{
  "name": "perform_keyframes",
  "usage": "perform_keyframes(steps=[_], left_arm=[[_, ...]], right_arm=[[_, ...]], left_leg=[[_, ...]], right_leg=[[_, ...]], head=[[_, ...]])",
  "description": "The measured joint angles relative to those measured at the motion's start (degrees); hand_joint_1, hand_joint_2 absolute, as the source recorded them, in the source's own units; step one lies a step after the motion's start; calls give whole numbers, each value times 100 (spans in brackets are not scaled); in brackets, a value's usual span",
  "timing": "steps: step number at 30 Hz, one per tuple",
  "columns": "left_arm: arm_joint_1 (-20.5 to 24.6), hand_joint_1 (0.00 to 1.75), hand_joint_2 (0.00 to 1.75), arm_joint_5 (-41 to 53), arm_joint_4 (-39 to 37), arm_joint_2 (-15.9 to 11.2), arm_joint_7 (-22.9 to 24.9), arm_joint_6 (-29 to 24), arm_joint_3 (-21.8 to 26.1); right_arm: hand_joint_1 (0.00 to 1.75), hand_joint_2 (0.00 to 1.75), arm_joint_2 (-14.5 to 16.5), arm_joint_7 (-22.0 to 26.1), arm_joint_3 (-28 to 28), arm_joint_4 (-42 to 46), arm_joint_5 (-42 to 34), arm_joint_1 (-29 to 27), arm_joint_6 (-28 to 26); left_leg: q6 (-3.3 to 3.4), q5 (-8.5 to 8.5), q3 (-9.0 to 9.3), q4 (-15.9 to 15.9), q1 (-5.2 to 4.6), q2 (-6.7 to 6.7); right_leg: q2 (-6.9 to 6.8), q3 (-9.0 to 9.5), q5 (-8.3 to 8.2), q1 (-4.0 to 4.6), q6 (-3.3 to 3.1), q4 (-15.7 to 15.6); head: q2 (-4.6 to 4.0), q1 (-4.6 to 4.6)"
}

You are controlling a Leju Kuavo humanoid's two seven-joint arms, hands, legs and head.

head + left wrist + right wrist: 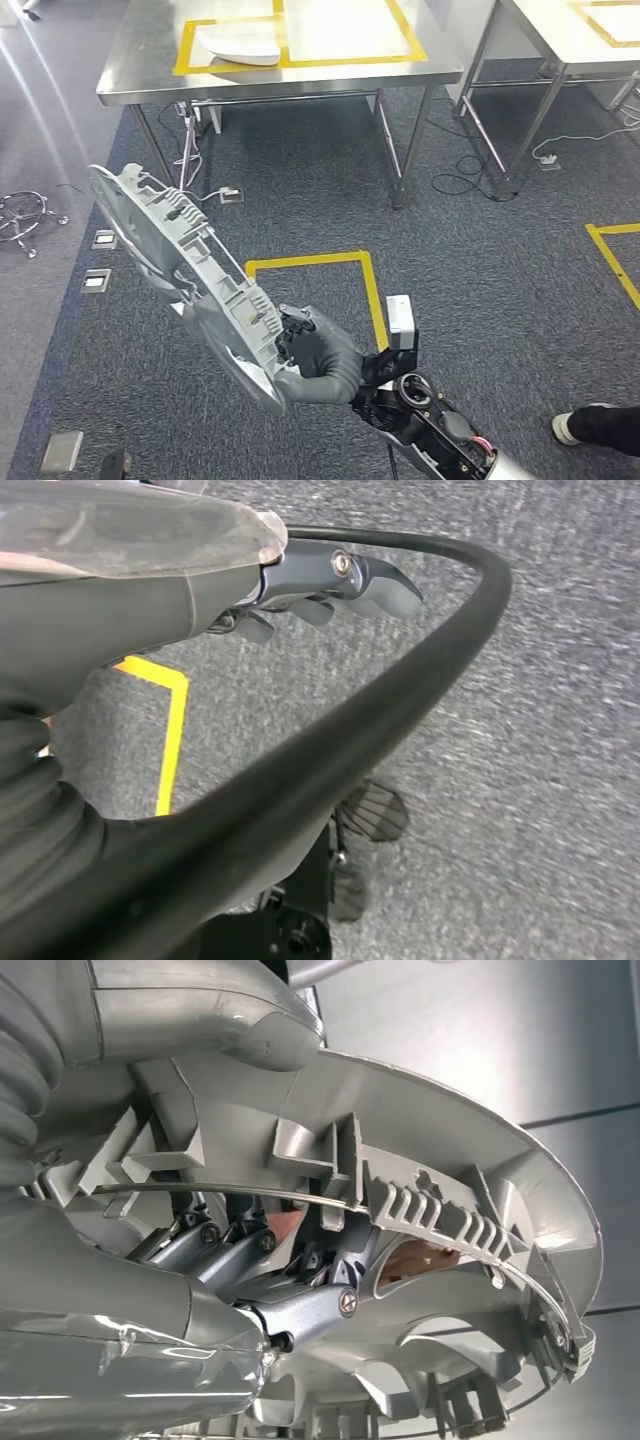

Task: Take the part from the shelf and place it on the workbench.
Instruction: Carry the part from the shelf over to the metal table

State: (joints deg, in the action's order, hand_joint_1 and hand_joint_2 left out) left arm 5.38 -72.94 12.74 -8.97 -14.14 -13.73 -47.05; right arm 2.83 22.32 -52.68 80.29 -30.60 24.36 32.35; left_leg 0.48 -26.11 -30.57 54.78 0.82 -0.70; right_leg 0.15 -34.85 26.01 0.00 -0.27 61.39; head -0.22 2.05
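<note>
The part is a round grey plastic wheel cover with ribs and clips on its inner side. My right hand grips it at its near rim and holds it tilted in the air over the carpet. In the right wrist view the fingers curl inside the cover against its ribbed inner face. The workbench is a steel table far ahead, marked with yellow tape outlines. My left hand hangs over the floor holding nothing, its fingers stretched out, with a black cable in front of it.
A white curved part lies on the workbench inside the left tape outline. A second steel table stands at the back right. Cables trail under the tables. A person's shoe is at the lower right. A yellow tape square marks the carpet.
</note>
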Motion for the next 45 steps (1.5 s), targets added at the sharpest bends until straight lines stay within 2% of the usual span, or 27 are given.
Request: perform_keyframes(steps=[2,6,8,10,11,12,13,15,16,17,20,22,25,26,27,28,30,31,32,34,37,38,40,41,42,43,45], left_arm=[[5,0,175,1,0,9,0,2,-8],[6,0,175,-1,1,-1,0,3,-17],[18,0,175,1,2,-4,2,10,-19],[19,0,175,-1,2,-6,2,19,-20],[12,0,175,-1,2,-7,3,20,-21],[4,0,175,-2,2,-9,3,20,-21],[-1,0,175,-2,1,-16,4,20,-21],[-1,0,175,-2,0,-33,5,20,-21],[2,0,175,-3,1,-39,7,20,-22],[5,0,175,-5,1,-40,11,19,-24],[3,0,175,-17,2,-33,22,17,-26],[1,0,175,-23,1,-31,22,16,-27],[3,0,175,-42,0,-38,22,-3,-27],[1,0,175,-54,0,-38,22,-11,-27],[-2,0,175,-68,0,-38,22,-16,-28],[-5,0,175,-80,1,-37,22,-18,-28],[-3,0,175,-98,1,-25,22,-20,-29],[1,0,175,-102,1,-18,21,-20,-30],[5,0,175,-104,1,-12,21,-21,-30],[6,0,175,-105,1,-7,21,-24,-30],[10,0,175,-108,1,-11,20,-30,-32],[19,0,175,-109,2,-13,19,-31,-32],[26,0,175,-110,2,-12,16,-32,-32],[19,0,175,-110,2,-12,16,-33,-32],[9,0,175,-111,2,-12,15,-33,-32],[0,0,175,-111,1,-13,16,-33,-32],[-5,0,175,-111,0,-26,16,-34,-32]], right_arm=[[161,175,1,1,0,2,-3,5,0],[161,175,2,-3,4,4,-5,3,-7],[161,175,4,1,6,7,-6,11,-8],[161,175,5,-1,3,7,-7,4,-8],[161,175,5,-4,2,7,-7,-11,-8],[161,175,5,-7,1,6,-7,-25,-9],[161,175,5,-8,-1,5,-7,-35,-9],[161,175,5,-8,-2,5,-7,-38,-9],[161,175,5,-10,-2,7,-10,-35,-9],[161,175,5,-15,-2,8,-13,-33,-9],[161,175,5,-28,-4,11,-26,-31,-7],[161,175,5,-26,-4,14,-38,-26,1],[161,175,5,-17,-6,15,-49,-28,12],[161,175,5,-17,-8,14,-50,-33,16],[161,175,5,-17,-10,13,-50,-37,22],[161,175,5,-17,-13,11,-51,-37,31],[161,175,5,-16,-15,9,-52,-29,52],[161,175,5,-14,-16,8,-55,-22,63],[161,175,5,-12,-17,7,-56,-13,71],[161,175,5,-9,-19,6,-60,-2,80],[161,175,14,-3,-19,5,-67,12,89],[161,175,20,3,-19,5,-70,25,97],[161,175,25,13,-24,2,-74,44,110],[161,175,27,13,-27,-3,-74,41,114],[161,175,27,10,-31,-9,-74,34,114],[161,175,27,8,-33,-14,-74,28,114],[161,175,27,7,-34,-17,-74,29,114]], left_leg=[[-41,-34,21,-3,-5,-4],[-163,-118,12,72,-7,19],[-208,-380,-260,632,4,27],[-247,-664,-742,1442,16,29],[-265,-680,-916,1673,24,30],[-280,-561,-977,1663,34,31],[-290,-336,-919,1424,46,34],[-297,160,-588,586,64,50],[-280,280,-456,272,63,53],[-254,318,-378,87,55,55],[-139,247,-339,22,43,48],[-56,209,-278,8,58,49],[18,128,-179,4,53,50],[22,96,-143,4,48,46],[20,62,-99,4,43,39],[13,24,-45,5,40,29],[-11,-59,80,-1,34,11],[-32,-93,120,-3,28,3],[-57,-118,138,-5,24,0],[-112,-136,137,-28,17,3],[-189,-266,90,142,16,22],[-207,-385,-49,421,19,25],[-230,-654,-542,1238,23,29],[-242,-704,-783,1566,25,30],[-251,-644,-942,1708,29,31],[-259,-460,-988,1617,36,32],[-265,103,-797,901,55,40]], right_leg=[[4,228,-138,45,-71,-491],[16,369,-106,11,-128,-683],[-1,444,-107,-14,-166,-758],[-13,471,-77,-12,-192,-764],[-12,489,-57,-11,-195,-764],[-6,516,-31,-12,-190,-762],[0,553,-1,-15,-178,-759],[10,626,79,-5,-128,-742],[13,643,117,9,-97,-727],[14,651,148,20,-67,-718],[14,661,220,18,14,-707],[10,555,383,0,76,-432],[8,-78,817,-16,135,780],[8,-282,858,-20,140,1088],[8,-385,780,-21,134,1171],[8,-368,582,-21,118,1008],[13,-79,60,-8,55,211],[13,82,-104,9,23,-150],[14,200,-163,27,-9,-402],[19,283,-109,51,-51,-546],[23,412,-86,-6,-113,-694],[15,464,-80,-22,-134,-737],[1,518,-37,-17,-169,-752],[0,546,-7,-16,-175,-752],[5,584,30,-16,-175,-751],[12,633,73,-18,-168,-751],[21,748,175,-18,-133,-750]], head=[[0,31],[0,9],[0,-56],[0,-126],[0,-156],[0,-186],[0,-217],[0,-281],[0,-305],[0,-312],[0,-270],[0,-226],[0,-125],[0,-105],[0,-87],[0,-68],[0,-19],[0,3],[0,28],[0,39],[0,-4],[0,-38],[0,-118],[0,-148],[0,-176],[0,-205],[0,-271]])
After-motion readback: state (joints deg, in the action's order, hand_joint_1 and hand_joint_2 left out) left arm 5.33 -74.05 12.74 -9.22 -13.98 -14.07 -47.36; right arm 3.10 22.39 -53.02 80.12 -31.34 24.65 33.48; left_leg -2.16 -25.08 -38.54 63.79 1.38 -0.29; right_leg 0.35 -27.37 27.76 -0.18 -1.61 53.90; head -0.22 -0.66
